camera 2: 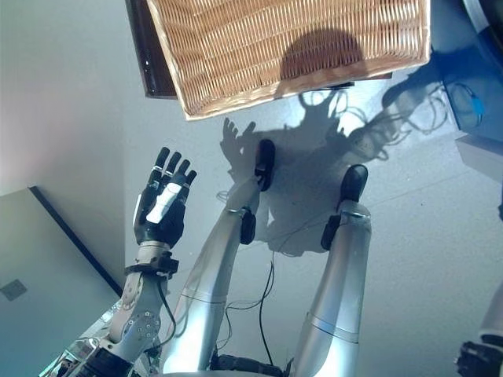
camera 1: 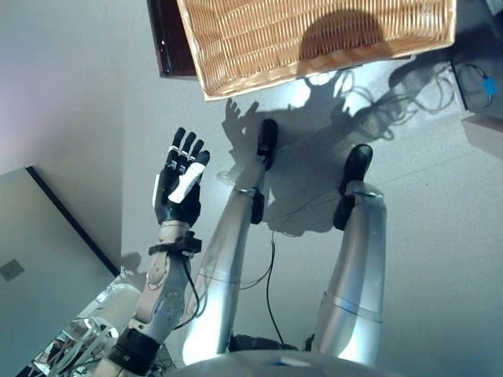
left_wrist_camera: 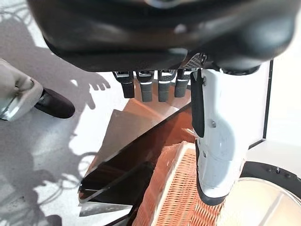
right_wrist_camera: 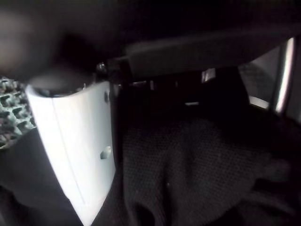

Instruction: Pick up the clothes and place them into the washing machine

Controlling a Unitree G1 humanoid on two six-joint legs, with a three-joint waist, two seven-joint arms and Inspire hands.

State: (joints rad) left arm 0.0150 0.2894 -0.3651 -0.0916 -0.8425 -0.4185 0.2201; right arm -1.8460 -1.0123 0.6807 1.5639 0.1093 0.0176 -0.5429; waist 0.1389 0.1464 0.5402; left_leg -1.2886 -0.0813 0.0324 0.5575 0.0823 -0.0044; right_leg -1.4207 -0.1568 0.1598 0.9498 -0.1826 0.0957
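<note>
A pale grey floor (camera 1: 440,236) fills most of the head views. At the top edge sits a wicker basket (camera 1: 314,39), wide and shallow, with its woven inside showing and nothing lying in the visible part. A dark brown stand (camera 1: 167,47) shows just beside and under the basket's left edge; the left wrist view shows its glossy surface running beneath the weave. At the lower left a grey panel (camera 1: 39,251) with a dark edge strip slants across the corner. The left hand (camera 1: 181,184) is raised over the floor, below and to the left of the basket and well apart from it, palm turned up toward the camera, fingers straight and spread, thumb with its white cover laid along the palm; it grips nothing. The right hand (right_wrist_camera: 70,146) shows only in its own wrist view, where the white thumb cover lies against dark knitted cloth (right_wrist_camera: 188,169) that fills the view past it. Its fingers are hidden in shadow, so whether it has hold of the cloth cannot be told.
</note>
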